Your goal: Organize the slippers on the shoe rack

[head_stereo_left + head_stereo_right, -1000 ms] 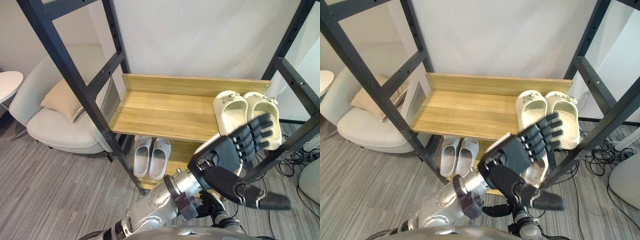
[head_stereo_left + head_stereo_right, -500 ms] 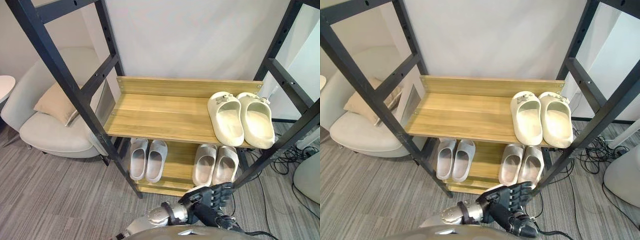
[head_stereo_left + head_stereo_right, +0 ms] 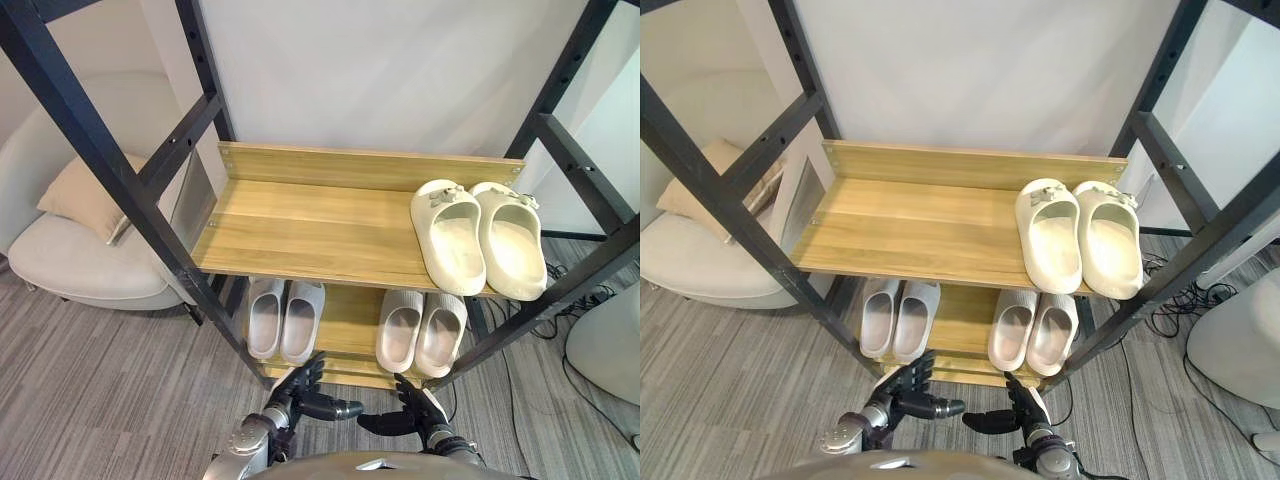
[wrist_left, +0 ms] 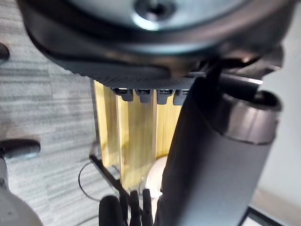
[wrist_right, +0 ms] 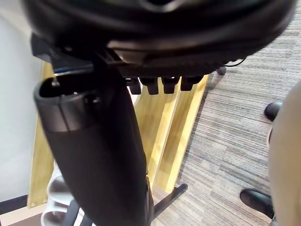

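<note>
Compared with one second ago, the left hand (image 3: 298,392) has dropped from in front of the upper shelf to the bottom edge of the head views, below the shoe rack (image 3: 320,222). The right hand (image 3: 418,408) sits beside it, apart from it. On both hands the fingers are relaxed and loosely spread, the thumbs point toward each other, and nothing is held or touched.

Slipper positions:
- The cream pair (image 3: 480,238) is on the upper shelf, at the right end, side by side.
- The pale grey pair (image 3: 283,318) is on the lower shelf, left.
- The beige pair (image 3: 421,330) is on the lower shelf, right.

An armchair (image 3: 75,262) stands left of the rack.
</note>
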You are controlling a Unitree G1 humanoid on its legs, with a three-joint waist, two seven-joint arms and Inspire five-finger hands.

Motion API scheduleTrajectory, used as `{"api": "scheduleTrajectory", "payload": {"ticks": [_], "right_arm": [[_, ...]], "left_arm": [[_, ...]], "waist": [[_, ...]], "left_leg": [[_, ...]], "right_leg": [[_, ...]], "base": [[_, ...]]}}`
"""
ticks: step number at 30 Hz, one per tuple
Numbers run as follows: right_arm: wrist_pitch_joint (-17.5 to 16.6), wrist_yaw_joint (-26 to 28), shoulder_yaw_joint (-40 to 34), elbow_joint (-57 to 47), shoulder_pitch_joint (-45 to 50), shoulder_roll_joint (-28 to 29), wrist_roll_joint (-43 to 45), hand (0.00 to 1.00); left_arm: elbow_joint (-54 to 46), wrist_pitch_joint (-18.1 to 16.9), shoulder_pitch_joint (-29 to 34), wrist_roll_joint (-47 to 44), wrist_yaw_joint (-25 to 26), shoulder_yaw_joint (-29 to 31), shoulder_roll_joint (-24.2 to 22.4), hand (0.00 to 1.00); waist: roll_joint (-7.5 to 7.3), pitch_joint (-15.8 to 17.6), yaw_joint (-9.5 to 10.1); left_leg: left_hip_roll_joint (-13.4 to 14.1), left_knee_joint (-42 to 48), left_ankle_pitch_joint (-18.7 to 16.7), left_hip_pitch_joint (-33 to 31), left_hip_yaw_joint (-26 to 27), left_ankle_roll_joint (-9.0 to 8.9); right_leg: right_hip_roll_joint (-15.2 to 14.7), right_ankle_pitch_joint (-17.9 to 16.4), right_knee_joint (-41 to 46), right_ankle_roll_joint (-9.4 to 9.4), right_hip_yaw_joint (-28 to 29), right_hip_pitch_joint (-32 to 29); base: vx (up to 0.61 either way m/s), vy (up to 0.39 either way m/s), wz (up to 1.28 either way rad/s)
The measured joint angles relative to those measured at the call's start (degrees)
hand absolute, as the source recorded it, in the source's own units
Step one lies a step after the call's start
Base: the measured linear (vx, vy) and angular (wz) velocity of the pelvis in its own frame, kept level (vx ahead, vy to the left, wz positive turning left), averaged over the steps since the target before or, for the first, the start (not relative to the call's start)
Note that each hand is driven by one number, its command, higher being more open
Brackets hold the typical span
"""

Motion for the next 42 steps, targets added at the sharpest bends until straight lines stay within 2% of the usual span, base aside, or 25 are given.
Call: {"api": "scheduleTrajectory", "payload": {"ticks": [5, 9, 14, 22, 24, 25, 27, 29, 30, 31, 33, 34, 35, 36, 37, 38, 39, 40, 41, 42], "right_arm": [[0.41, -1.77, -0.34, 2.50, -1.82, 1.36, -0.07, 1.00], [0.43, -2.58, -1.18, 2.91, -2.01, 1.91, -0.06, 1.00], [0.46, -3.90, -1.74, 5.01, -2.95, 2.07, 0.00, 1.00], [0.49, -4.68, -1.67, 8.41, -5.36, 2.04, -0.05, 1.00], [0.69, -5.09, -1.51, 9.57, -8.13, 2.06, -0.08, 1.00], [0.69, -5.13, -1.49, 9.52, -8.32, 2.08, -0.10, 1.00], [0.84, -5.20, -1.08, 9.34, -9.70, 2.19, -0.46, 1.00], [0.91, -5.20, -1.03, 9.04, -9.69, 2.22, -0.53, 1.00], [1.06, -5.18, -0.88, 8.87, -10.04, 2.40, -0.51, 1.00], [1.08, -5.19, -0.54, 8.89, -10.04, 2.42, -0.49, 1.00], [1.05, -5.24, -0.14, 8.98, -9.53, 2.62, -0.42, 1.00], [0.94, -5.29, 0.78, 8.97, -10.19, 3.35, 0.00, 1.00], [0.95, -5.32, 0.97, 8.98, -10.76, 3.52, 0.07, 1.00], [0.89, -5.52, 1.53, 8.95, -11.81, 3.56, 0.14, 1.00], [0.88, -5.65, 1.75, 8.91, -12.10, 3.54, 0.20, 1.00], [0.84, -5.87, 1.87, 8.95, -13.06, 3.25, 0.53, 1.00], [0.80, -5.90, 1.85, 8.93, -13.38, 2.59, 0.99, 1.00], [0.30, -5.92, 1.87, 9.16, -12.92, 1.81, 2.09, 1.00], [0.09, -5.79, 1.72, 9.49, -12.85, 1.29, 2.32, 1.00], [-0.02, -5.74, 0.99, 9.73, -12.47, 0.65, 2.31, 1.00]], "left_arm": [[5.55, -0.91, -0.28, 4.69, 4.29, 6.95, -2.29, 1.00], [8.56, -1.36, -0.68, 7.84, 6.26, 9.33, -3.01, 1.00], [12.96, -2.10, -0.84, 8.17, 9.44, 13.42, -5.11, 1.00], [17.07, -3.14, -1.33, 8.21, 11.79, 19.19, -6.47, 1.00], [17.12, -3.18, -1.58, 8.21, 12.45, 20.36, -7.29, 1.00], [17.12, -3.18, -1.64, 8.20, 12.47, 20.45, -7.30, 1.00], [17.52, -3.21, -2.82, 8.17, 12.84, 20.82, -7.01, 1.00], [18.00, -3.22, -3.66, 8.16, 13.00, 20.81, -6.63, 1.00], [17.94, -3.82, -3.71, 8.16, 12.96, 21.31, -6.38, 1.00], [17.93, -3.97, -3.70, 8.16, 13.01, 21.39, -6.23, 1.00], [17.84, -4.35, -3.50, 7.99, 13.17, 21.49, -6.21, 1.00], [16.90, -4.57, -3.75, 8.05, 13.16, 21.53, -6.17, 1.00], [16.84, -4.78, -3.88, 8.06, 13.16, 21.52, -6.25, 1.00], [17.10, -4.75, -4.20, 8.06, 13.19, 21.33, -6.88, 1.00], [17.16, -4.75, -4.38, 8.05, 13.27, 21.28, -7.14, 1.00], [18.27, -4.79, -5.77, 8.06, 13.62, 20.88, -7.67, 1.00], [19.54, -4.72, -6.91, 8.07, 14.06, 19.98, -8.33, 1.00], [20.24, -4.72, -7.42, 8.06, 14.14, 18.23, -8.47, 1.00], [20.09, -4.90, -7.45, 8.04, 14.23, 17.17, -8.40, 1.00], [20.11, -5.01, -7.63, 8.14, 14.01, 16.57, -7.87, 1.00]], "waist": [[-0.24, 0.20, 0.11], [-0.47, 0.29, 0.14], [-0.56, 0.40, 0.19], [-0.55, 1.05, 0.25], [0.21, 3.70, 1.01], [0.27, 3.97, 1.03], [-0.10, 6.02, 1.13], [-0.51, 6.35, 1.41], [-0.67, 6.69, 1.60], [-1.01, 6.58, 1.62], [-1.15, 6.40, 2.07], [-1.82, 5.98, 3.33], [-1.93, 5.94, 3.39], [-0.64, 5.90, 3.74], [-0.09, 6.00, 4.03], [1.53, 6.70, 4.73], [3.41, 7.72, 4.50], [5.27, 7.92, 4.45], [5.72, 8.21, 4.45], [5.41, 8.54, 3.68]], "left_leg": [[-0.36, 0.01, 0.00, 0.00, -0.14, 0.02], [-0.51, 0.05, 0.02, -0.01, -0.13, 0.05], [-0.51, 0.14, 0.25, -0.04, -0.35, 0.36], [-0.42, -0.37, 0.78, 0.07, 0.56, 0.42], [0.12, 0.87, 0.74, -0.35, 2.65, 0.46], [0.11, 1.04, 0.74, -0.46, 2.79, 0.47], [-0.52, 3.22, 0.47, -2.09, 3.22, 0.89], [-1.15, 6.05, -0.07, -4.38, 2.71, 1.68], [-1.38, 7.81, -0.36, -6.66, 1.58, 2.11], [-1.78, 8.80, -0.36, -7.55, 0.56, 2.10], [-2.28, 10.65, -0.09, -9.55, -2.52, 1.67], [-3.20, 12.31, 1.25, -13.36, -5.08, 0.49], [-3.37, 12.86, 1.82, -14.83, -5.92, -0.02], [-3.02, 12.39, 3.81, -17.80, -7.65, -1.02], [-2.72, 11.87, 4.67, -18.69, -8.05, -1.45], [-1.73, 10.77, 6.68, -20.24, -9.23, -2.30], [-0.64, 9.77, 8.43, -20.58, -11.13, -2.43], [1.10, 6.15, 12.55, -20.83, -12.51, -3.53], [1.38, 2.20, 16.91, -20.51, -12.18, -3.44], [1.62, -1.73, 20.75, -20.23, -9.00, -2.12]], "right_leg": [[-0.29, -0.01, 0.02, 0.04, -0.33, 0.13], [-0.44, 0.02, 0.02, 0.08, -0.34, 0.12], [-0.43, 0.12, 0.01, 0.14, -0.46, 0.02], [-0.43, 0.48, 0.76, 0.14, 0.74, -0.99], [-0.93, -1.12, 7.61, -0.25, 3.13, -4.97], [-1.08, -1.39, 8.47, -0.29, 3.27, -5.38], [-2.84, -4.09, 17.36, -0.39, 4.28, -10.43], [-3.96, -4.51, 20.38, 0.13, 4.97, -12.42], [-5.68, -9.65, 28.75, 0.63, 6.70, -14.48], [-6.19, -12.05, 35.10, 1.08, 7.51, -15.41], [-6.14, -14.41, 44.10, 1.36, 8.96, -14.39], [-4.55, -16.96, 42.70, 2.13, 13.63, -12.59], [-3.78, -18.27, 40.39, 1.69, 14.68, -12.32], [-2.08, -20.20, 34.14, 0.24, 14.85, -11.51], [-1.57, -20.66, 31.64, -0.51, 14.39, -11.01], [0.07, -20.93, 27.23, -1.98, 13.32, -10.26], [1.57, -19.66, 26.29, -2.27, 11.39, -9.83], [3.89, -18.75, 25.60, -3.74, 8.57, -10.05], [4.32, -18.17, 25.27, -4.75, 6.53, -10.38], [3.74, -17.30, 24.52, -6.13, 3.00, -11.15]], "base": [[0.05, 0.020, 0.02], [0.00, 0.000, 0.00], [-0.06, 0.014, 0.01], [-0.02, 0.018, -0.08], [-0.01, 0.042, -0.48], [-0.03, 0.036, -0.26], [-0.10, 0.044, -0.10], [-0.10, -0.012, 0.25], [-0.12, -0.076, 0.51], [-0.12, -0.133, 0.62], [-0.08, -0.148, 0.85], [-0.18, -0.211, 0.93], [-0.28, -0.268, 0.88], [-0.21, -0.163, 0.47], [-0.31, -0.223, 0.44], [-0.26, -0.173, 0.40], [-0.40, -0.256, 0.80], [-0.29, -0.173, 1.00], [-0.36, -0.189, 1.20], [-0.32, -0.123, 1.35]]}}
